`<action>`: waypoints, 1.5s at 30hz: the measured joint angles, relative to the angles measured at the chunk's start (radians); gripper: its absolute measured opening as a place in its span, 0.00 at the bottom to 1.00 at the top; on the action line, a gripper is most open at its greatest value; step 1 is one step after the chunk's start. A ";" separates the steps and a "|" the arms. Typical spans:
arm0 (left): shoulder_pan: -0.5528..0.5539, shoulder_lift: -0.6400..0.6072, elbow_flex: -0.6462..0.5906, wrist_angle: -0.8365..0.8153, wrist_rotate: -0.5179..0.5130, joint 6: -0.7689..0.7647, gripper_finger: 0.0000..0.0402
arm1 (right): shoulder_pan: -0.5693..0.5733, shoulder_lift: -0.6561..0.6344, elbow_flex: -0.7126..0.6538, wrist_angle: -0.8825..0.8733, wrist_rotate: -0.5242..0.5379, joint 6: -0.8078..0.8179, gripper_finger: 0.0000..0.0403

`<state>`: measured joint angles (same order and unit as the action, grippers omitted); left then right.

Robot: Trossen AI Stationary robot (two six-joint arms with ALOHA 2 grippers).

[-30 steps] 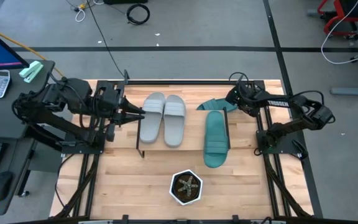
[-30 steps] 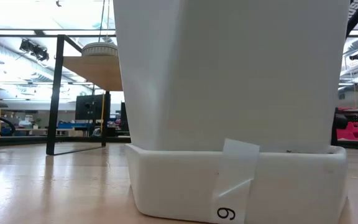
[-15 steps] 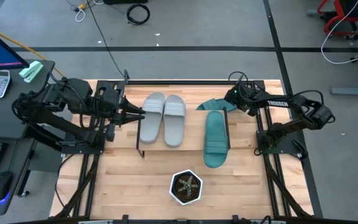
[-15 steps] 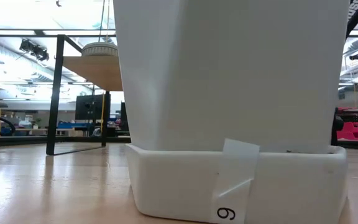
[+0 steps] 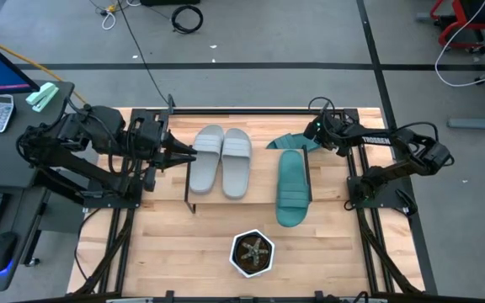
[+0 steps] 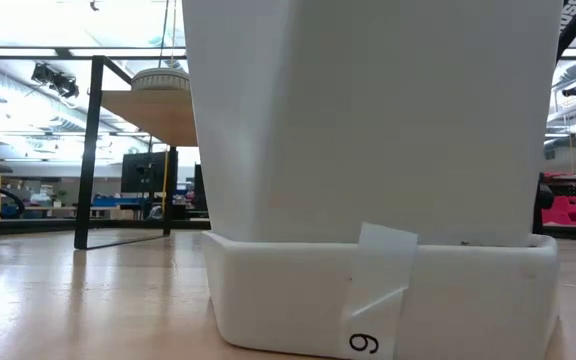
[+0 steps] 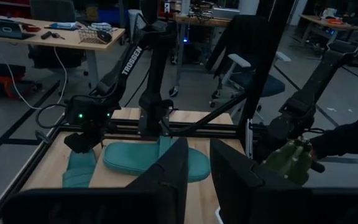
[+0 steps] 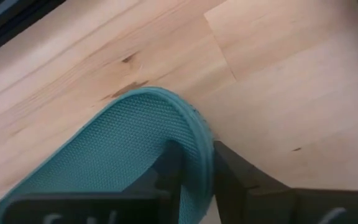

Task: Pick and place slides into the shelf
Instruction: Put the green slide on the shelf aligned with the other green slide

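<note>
Nearest in the low view, a white hexagonal plastic planter (image 6: 368, 170) blocks almost everything; only a corner of the low shelf (image 6: 138, 110), light wood top on thin black legs, shows past it. From above, we see two light grey rubber slides (image 5: 222, 160) and one teal rubber slide (image 5: 293, 187) lying on the shelf. The second teal slide (image 5: 290, 141) lies tilted on the far table edge. Our right gripper (image 8: 194, 163) pinches its thin rim, which only the right wrist view shows. Such an edge grip may slip, or the sandal may swing and knock its neighbour. Our left gripper (image 7: 194, 165) waits beside the grey pair, fingers slightly parted, empty.
</note>
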<state>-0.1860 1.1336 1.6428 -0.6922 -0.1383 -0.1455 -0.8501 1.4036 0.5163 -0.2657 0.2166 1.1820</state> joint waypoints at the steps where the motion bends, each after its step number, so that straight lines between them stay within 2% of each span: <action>1: 0.000 0.000 0.000 0.000 0.000 0.000 0.18 | 0.000 -0.002 0.000 0.000 0.000 0.000 0.17; 11: 0.000 0.001 0.000 0.000 -0.001 0.000 0.18 | 0.005 -0.065 0.001 0.075 -0.004 -0.010 0.13; 22: 0.000 0.001 0.000 -0.001 0.000 -0.002 0.17 | 0.004 -0.070 0.076 0.127 0.003 -0.010 0.11; 45: 0.000 0.000 0.000 -0.002 0.000 -0.001 0.17 | -0.007 -0.073 0.476 0.124 0.013 -0.250 0.09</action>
<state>-0.1864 1.1339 1.6428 -0.6945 -0.1387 -0.1463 -0.8573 1.3308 0.9925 -0.1414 0.2294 0.9316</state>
